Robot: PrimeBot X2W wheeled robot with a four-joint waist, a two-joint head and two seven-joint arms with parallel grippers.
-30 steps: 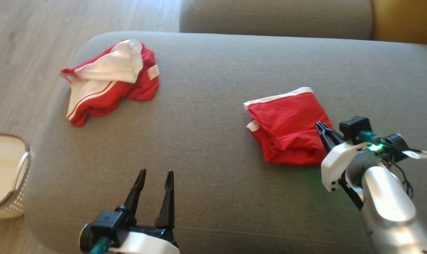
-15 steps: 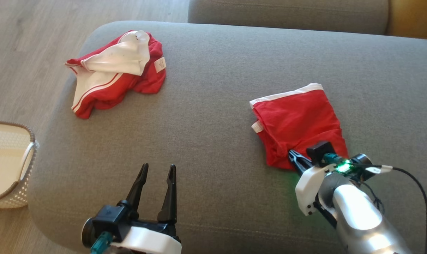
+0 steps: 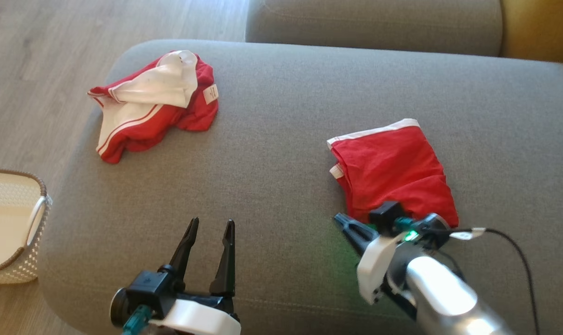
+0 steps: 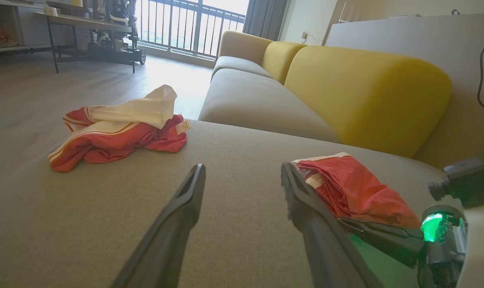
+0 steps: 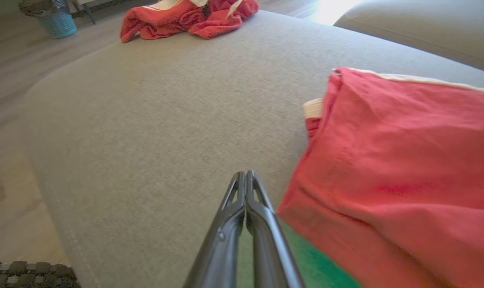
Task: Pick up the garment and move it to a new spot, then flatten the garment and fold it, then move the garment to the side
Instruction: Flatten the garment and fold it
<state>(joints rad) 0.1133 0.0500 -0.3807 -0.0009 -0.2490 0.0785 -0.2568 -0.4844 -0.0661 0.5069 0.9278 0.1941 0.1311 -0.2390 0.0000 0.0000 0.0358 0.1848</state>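
Grey woven sofa seat (image 3: 281,139), rounded edges, carries everything. Folded red garment (image 3: 393,172) lies flat on its right half: soft knit, roughly rectangular, long axis running far to near, white-banded edge pointing away from the robot. Crumpled red-and-white garment (image 3: 151,104) sits at the far left corner. Right end effector (image 3: 341,219): fingers pressed together, gripping nothing, tips over bare cushion just beside the folded garment's near left corner. Left end effector (image 3: 212,222): fingers spread, empty, well apart from it.
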